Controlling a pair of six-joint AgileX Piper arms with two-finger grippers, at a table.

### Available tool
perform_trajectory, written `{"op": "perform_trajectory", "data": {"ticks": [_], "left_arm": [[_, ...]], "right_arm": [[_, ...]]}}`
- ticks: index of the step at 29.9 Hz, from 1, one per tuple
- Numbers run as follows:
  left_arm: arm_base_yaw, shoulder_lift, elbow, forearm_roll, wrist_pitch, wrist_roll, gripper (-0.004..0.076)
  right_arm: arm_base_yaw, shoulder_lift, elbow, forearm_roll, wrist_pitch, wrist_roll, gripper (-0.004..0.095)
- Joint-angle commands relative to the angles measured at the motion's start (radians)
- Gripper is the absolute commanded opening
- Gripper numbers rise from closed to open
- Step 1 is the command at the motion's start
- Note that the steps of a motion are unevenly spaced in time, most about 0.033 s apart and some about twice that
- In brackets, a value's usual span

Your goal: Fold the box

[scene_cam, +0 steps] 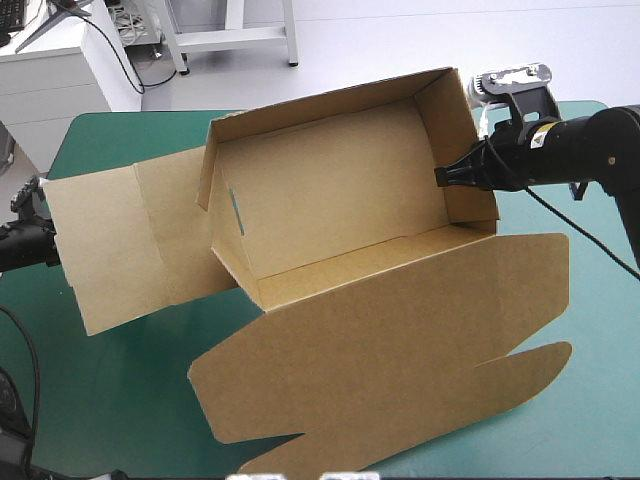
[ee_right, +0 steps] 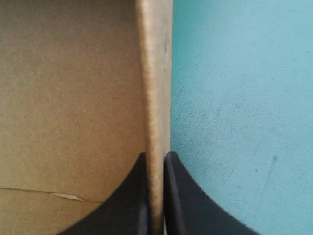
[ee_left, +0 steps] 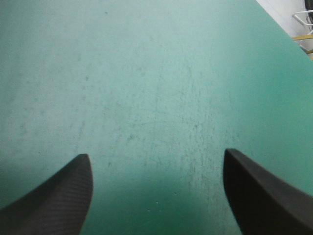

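Box (scene_cam: 330, 190): brown, sits at ctr of table on the teal-green cover (scene_cam: 120, 400), skewed to the table edges. Open tray, four walls up. Lid (scene_cam: 400, 340) lies flat, spread toward the near edge w/ rounded tabs at its corners. Left end panel (scene_cam: 110, 245) is unfolded and reaches out toward the table's left edge.

Right gripper (scene_cam: 445, 175): at the box's right end wall (scene_cam: 455, 140), coming in from outside the tray. Right wrist view: right gripper (ee_right: 156, 155) pinched on the wall's top edge (ee_right: 155, 73), black fingers (ee_right: 186, 205) all but closed w/ the board btwn them. One finger is on the tray's inner side, the other on the cover side. Box interior shows beside one finger, bare cover beside the other.

Left gripper (scene_cam: 30, 240): at the table's left edge, just beside the outer edge of the left end panel. Contact can't be told from high view. Left wrist view: left gripper (ee_left: 156, 156) has its fingers (ee_left: 58, 196) spread wide, nothing btwn them. Only cover (ee_left: 156, 73) lies ahead, no board in sight.
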Motion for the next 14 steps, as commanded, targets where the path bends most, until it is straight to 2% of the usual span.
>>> {"op": "perform_trajectory", "data": {"ticks": [1,9,14], "left_arm": [[-0.007,-0.041,-0.027,-0.124,0.066,0.011,0.0612],[-0.13,-0.041,-0.027,-0.207,0.133,0.175,0.0605],[-0.166,-0.041,-0.027,-0.237,0.17,0.222,0.0605]], "right_arm": [[-0.001,-0.007,-0.032,0.04,-0.029,-0.005,0.0],[-0.001,0.057,-0.032,0.111,-0.179,-0.005,0.0],[-0.001,0.104,-0.032,0.114,-0.207,0.008,0.0]]}}
